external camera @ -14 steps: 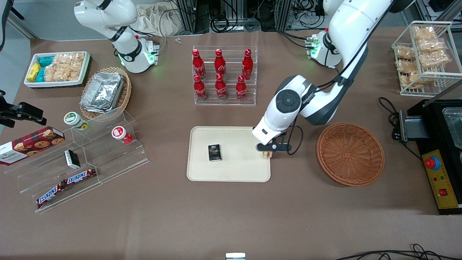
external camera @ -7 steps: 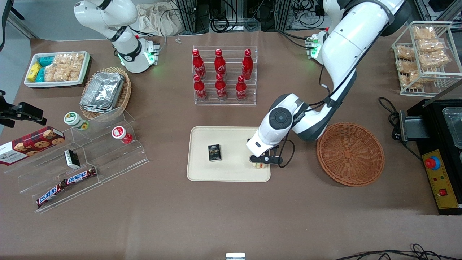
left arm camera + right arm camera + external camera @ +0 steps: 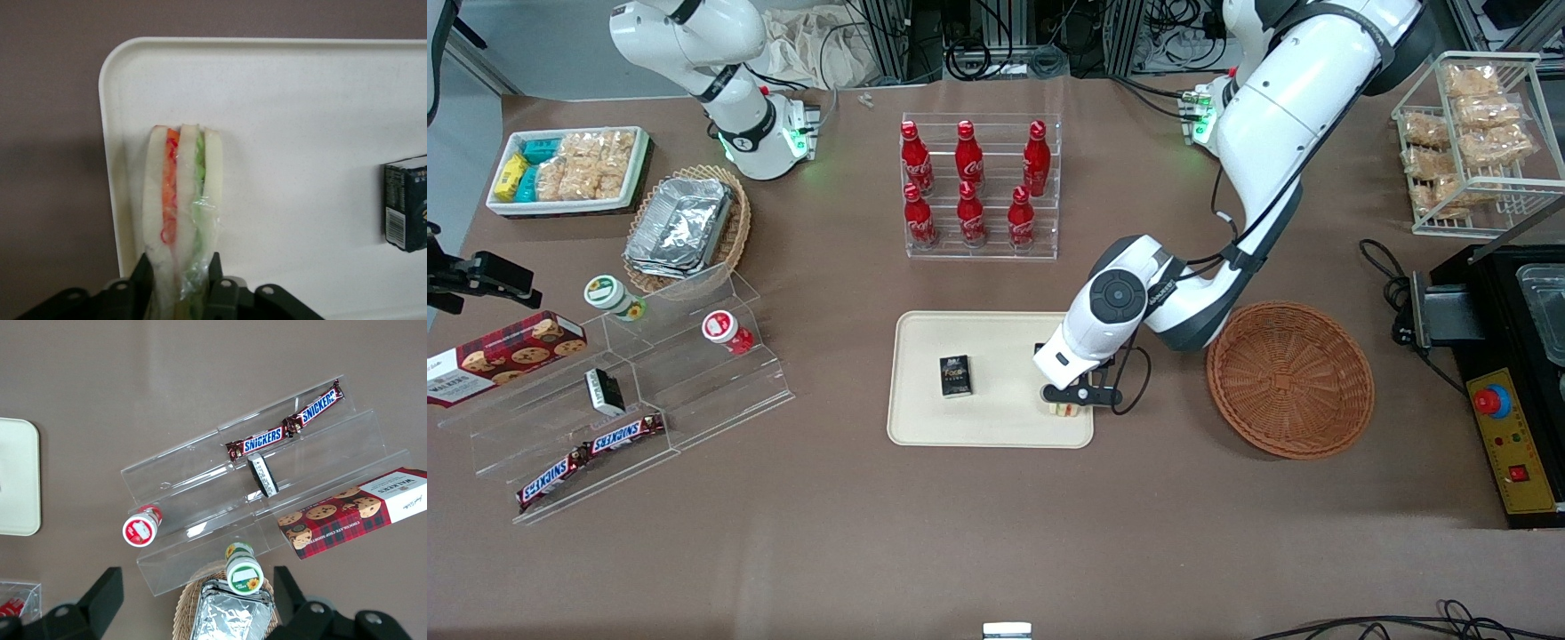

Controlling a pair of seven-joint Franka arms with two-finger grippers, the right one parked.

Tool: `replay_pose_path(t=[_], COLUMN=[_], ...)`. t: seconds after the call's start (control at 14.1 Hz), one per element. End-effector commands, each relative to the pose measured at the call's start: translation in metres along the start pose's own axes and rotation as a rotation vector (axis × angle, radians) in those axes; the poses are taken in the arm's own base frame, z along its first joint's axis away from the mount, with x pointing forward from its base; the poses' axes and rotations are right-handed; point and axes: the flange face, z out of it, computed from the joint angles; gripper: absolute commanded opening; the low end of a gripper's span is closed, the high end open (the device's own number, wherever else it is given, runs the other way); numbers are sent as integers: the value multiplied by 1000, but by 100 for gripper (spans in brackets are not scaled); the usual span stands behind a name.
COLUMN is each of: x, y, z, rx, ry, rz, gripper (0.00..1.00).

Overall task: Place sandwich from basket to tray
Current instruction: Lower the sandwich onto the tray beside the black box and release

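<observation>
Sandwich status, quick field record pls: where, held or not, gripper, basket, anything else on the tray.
sandwich: on the tray's end nearest the basket, standing on edge
held: being released, jaws opening around it
gripper: low over the tray
basket: holds nothing, beside the tray toward the working arm's end
also on tray: small dark box, apart from the sandwich

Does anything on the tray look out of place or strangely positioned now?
Nothing stands out. The gripper is releasing the sandwich on edge on the tray, near its end toward the empty basket. A small dark box lies flat on the tray.
</observation>
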Motion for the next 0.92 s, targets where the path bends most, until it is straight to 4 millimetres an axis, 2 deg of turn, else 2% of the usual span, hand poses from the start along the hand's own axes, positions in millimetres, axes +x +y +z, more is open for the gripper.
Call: replay_pose_path(t=[0.0, 0.14, 0.35, 0.64, 0.85], x=[6, 10, 11, 31, 36], y=[3, 0, 1, -35, -67], z=[-3, -20, -91, -185, -253], rx=[2, 4, 49, 100, 121], ry=[19, 34, 74, 78, 21], rz=[-7, -17, -39, -129, -113], gripper=[99, 100, 100, 100, 100])
